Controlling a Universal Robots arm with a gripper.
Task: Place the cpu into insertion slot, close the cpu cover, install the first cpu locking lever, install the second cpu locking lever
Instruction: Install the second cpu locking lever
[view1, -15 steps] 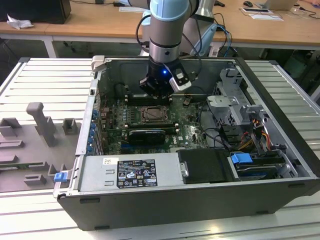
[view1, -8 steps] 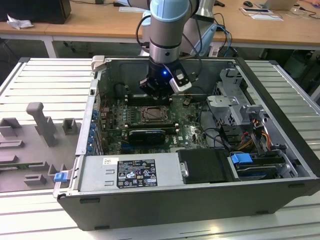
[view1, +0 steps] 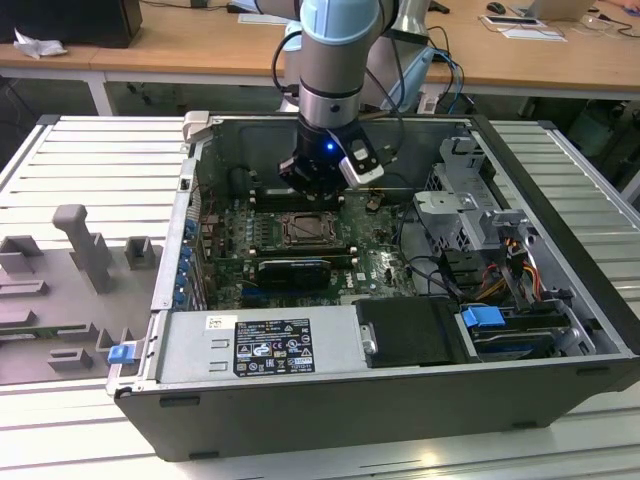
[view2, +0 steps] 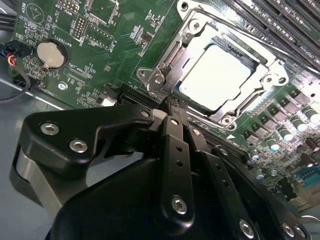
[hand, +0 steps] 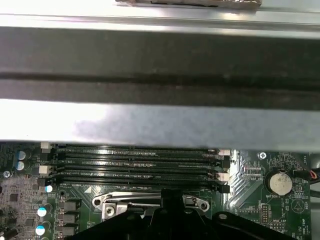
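Second wrist view: pale cpu (view2: 214, 76) under cpu cover (view2: 186, 35)

There was one open computer case (view1: 330, 420), one circuit board (view1: 375, 250), one chip (view2: 215, 75) at frame upper right, one coin battery (view2: 50, 54) upper left, and several memory slots (hand: 135, 162).

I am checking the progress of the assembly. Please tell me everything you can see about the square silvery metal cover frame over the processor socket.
The square silvery metal cover frame lies flat and closed on the socket, on the green circuit board. It looks like thin, shiny pressed metal. Through its large square cut-out shows the pale metal top of the chip. Screws mark its corners. The black gripper is close to one edge; whether they touch cannot be told.
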